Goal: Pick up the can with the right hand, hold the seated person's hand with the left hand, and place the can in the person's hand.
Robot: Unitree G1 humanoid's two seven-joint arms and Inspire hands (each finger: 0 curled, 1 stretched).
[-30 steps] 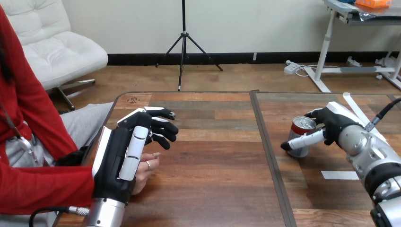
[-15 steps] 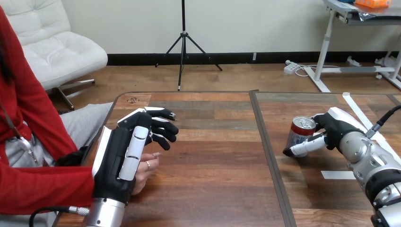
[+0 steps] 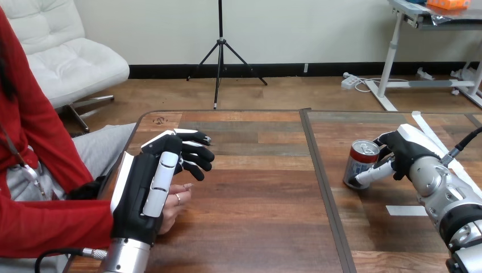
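Over on the right half of the table, the can stands upright on the wood, and the right hand is on it. Its thumb lies across the can's near face and its dark fingers hook round the far side, closing on the can from both sides, the natural grip for lifting it straight up. The can's base sits on the table, so the lift looks not yet done.

Across at the near left, the left hand lies over the person's hand, whose fingertips peek out beneath it. The robot fingers reach loosely forward, not wrapped round anything. It seems parked there, well apart from the can.
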